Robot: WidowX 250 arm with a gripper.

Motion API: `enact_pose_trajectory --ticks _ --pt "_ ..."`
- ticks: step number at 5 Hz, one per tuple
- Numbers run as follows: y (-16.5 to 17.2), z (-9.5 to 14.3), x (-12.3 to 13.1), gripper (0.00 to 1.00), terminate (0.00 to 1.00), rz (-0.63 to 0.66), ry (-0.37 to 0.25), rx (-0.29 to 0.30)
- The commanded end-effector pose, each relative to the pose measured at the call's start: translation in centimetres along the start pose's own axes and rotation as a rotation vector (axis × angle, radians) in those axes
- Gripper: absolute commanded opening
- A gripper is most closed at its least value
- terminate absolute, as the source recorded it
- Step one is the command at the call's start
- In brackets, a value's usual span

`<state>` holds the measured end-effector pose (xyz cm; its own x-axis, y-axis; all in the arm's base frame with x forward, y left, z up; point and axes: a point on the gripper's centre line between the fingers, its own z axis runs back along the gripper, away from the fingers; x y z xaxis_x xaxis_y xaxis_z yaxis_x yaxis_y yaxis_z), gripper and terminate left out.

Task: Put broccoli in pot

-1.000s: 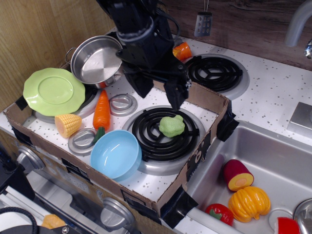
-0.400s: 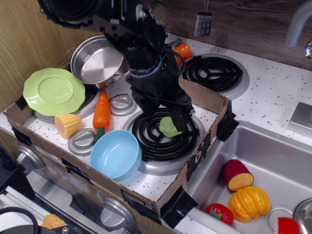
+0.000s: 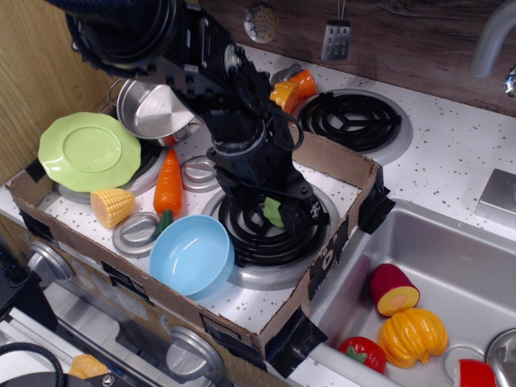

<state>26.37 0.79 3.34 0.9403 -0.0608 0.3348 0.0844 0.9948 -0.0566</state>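
Observation:
The light-green broccoli (image 3: 273,211) lies on the black coil burner (image 3: 256,235) in the middle of the cardboard tray; only a sliver of it shows. My black gripper (image 3: 279,213) is low over it, with its fingers standing on either side of the floret and covering most of it. I cannot tell whether the fingers press on it. The shiny steel pot (image 3: 153,110) stands empty at the back left, partly behind my arm, well apart from the gripper.
A lime-green plate (image 3: 89,151), a carrot (image 3: 168,182), a corn piece (image 3: 111,205) and a light-blue bowl (image 3: 192,255) lie left of the burner. The cardboard wall (image 3: 343,164) rises to the right. The sink (image 3: 459,266) holds toy vegetables.
My gripper came down from above the tray onto the burner and now straddles the broccoli, hiding most of it. The broccoli stays in the same place.

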Motion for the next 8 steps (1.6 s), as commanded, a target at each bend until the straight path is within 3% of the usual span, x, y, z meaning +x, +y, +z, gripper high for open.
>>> enact_pose_trajectory --ticks 1,3,4,5,8 --pt "0.8 -0.5 0.7 1.00 0.00 -0.044 -0.020 0.049" --pt "1.5 -1.8 1.7 1.00 0.00 -0.103 -0.043 0.039" --pt "1.5 -1.8 2.2 0.00 0.00 -0.121 -0.045 0.033" --pt "1.5 -0.4 2.6 0.00 0.00 -0.140 -0.047 0.073" --pt "4.3 8.9 6.9 0.00 0.00 -0.260 -0.024 0.174"
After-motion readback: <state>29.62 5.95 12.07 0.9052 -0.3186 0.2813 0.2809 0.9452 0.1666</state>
